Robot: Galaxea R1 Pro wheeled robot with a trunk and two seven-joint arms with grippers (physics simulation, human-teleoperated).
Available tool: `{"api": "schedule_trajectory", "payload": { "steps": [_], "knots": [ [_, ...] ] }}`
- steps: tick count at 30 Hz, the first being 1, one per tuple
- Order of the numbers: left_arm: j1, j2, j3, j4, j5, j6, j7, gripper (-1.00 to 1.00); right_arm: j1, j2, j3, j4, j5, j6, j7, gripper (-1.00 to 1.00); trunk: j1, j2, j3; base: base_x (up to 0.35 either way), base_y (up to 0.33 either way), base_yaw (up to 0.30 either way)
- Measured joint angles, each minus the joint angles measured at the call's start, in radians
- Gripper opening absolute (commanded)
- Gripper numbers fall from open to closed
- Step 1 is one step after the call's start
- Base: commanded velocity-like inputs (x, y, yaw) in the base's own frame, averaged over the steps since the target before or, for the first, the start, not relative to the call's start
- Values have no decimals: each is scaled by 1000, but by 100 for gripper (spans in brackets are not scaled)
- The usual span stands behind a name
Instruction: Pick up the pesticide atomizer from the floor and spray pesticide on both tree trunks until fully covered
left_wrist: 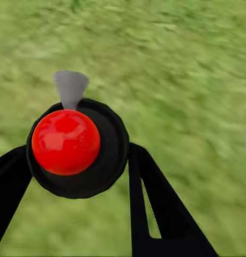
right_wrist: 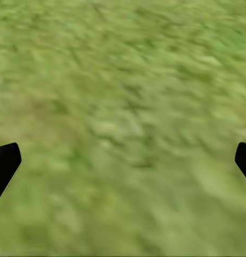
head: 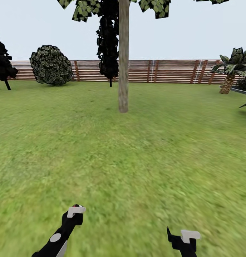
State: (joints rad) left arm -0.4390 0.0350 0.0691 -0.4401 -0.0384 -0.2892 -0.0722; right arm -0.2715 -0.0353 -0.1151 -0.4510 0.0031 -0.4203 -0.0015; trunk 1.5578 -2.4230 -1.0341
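Note:
My left gripper [head: 75,213] is shut on the pesticide atomizer [left_wrist: 74,144], a black bottle seen from above with a round red top and a grey nozzle. Its red top just peeks over the gripper in the head view [head: 77,206]. One tree [head: 123,57] with a thick grey-beige trunk stands straight ahead across the lawn, well beyond both arms. Its dark green leaves [head: 155,5] are cut off by the frame's upper edge. My right gripper [head: 183,236] is open and holds nothing, with its fingertips [right_wrist: 5,163] wide apart over grass. The floor is in view.
Green lawn [head: 137,160] stretches to a brown slat fence [head: 166,70]. A black-leaved thin tree [head: 108,43] stands behind the trunk, a round bush [head: 50,65] at back left, a dark tree [head: 1,60] at far left and a palm [head: 232,69] at right.

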Motion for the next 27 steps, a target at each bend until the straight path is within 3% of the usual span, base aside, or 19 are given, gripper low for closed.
{"api": "schedule_trajectory", "payload": {
  "steps": [27],
  "knots": [
    [0,0,0,0,0,0,0,-100,0,0,0,0,0,0,0,100,0,0,0,340,0,0]
  ]
}}
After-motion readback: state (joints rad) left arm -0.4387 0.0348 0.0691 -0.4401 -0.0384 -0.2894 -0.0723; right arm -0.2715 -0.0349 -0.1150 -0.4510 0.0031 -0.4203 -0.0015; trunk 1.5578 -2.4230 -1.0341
